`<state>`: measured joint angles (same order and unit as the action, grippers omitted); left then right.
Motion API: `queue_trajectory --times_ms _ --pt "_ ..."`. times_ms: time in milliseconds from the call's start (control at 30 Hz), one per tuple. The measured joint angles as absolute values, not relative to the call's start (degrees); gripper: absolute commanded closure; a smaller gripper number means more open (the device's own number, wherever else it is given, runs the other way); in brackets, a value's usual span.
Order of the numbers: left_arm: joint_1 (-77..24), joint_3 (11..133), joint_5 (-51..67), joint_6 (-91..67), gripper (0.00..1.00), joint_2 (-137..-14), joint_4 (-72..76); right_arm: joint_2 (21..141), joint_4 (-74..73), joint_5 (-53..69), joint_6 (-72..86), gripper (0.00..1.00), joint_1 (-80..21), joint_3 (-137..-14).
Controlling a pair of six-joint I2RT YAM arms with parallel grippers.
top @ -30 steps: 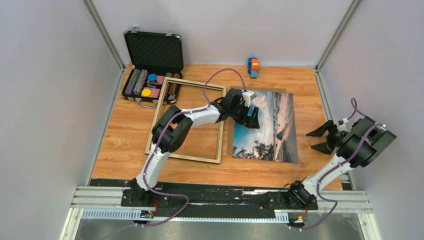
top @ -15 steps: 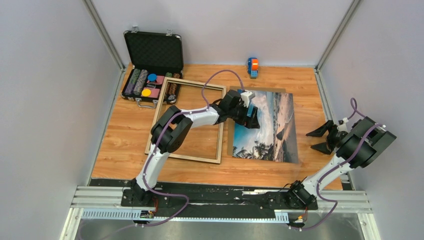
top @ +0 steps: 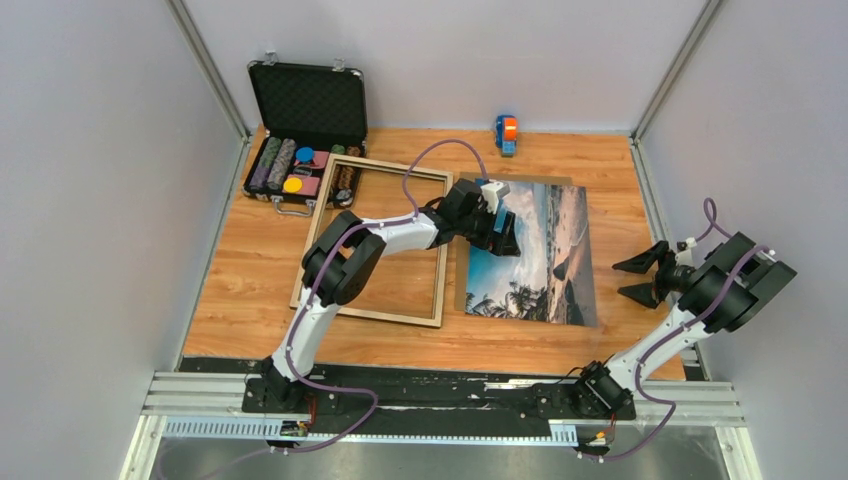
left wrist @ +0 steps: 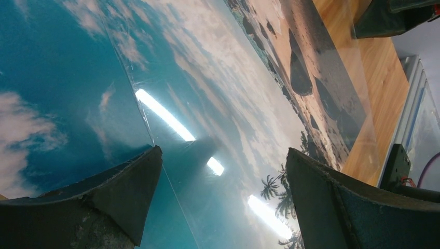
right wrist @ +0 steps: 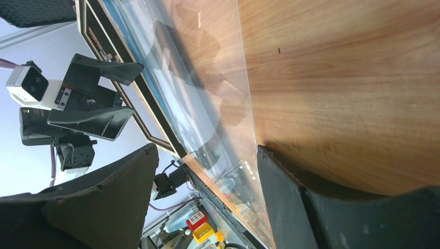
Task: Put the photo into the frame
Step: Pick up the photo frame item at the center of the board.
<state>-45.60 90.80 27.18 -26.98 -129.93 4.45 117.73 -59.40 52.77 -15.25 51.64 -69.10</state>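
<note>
The right tool (top: 618, 280) and its arm have shifted slightly.

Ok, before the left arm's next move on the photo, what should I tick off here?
1. left fingers open: ok, spread wide over the photo.
2. left fingers touching the photo: cannot tell.
3. right fingers out of the way: ok, open, beyond the photo's right edge.
4. frame ready: ok, beside the photo, one corner resting on the open case, no print inside.
5. photo uncovered: not ok, a clear sheet appears to lie over it.
</note>
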Motion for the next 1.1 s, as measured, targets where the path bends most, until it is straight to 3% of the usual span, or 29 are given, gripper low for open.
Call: queue_trajectory --times_ms 1100 --pt "-44.2 89.1 36.2 -29.3 0.03 -131.6 11.5 119.5 -66.0 66.3 -22.5 0.30 51.8 -72.4"
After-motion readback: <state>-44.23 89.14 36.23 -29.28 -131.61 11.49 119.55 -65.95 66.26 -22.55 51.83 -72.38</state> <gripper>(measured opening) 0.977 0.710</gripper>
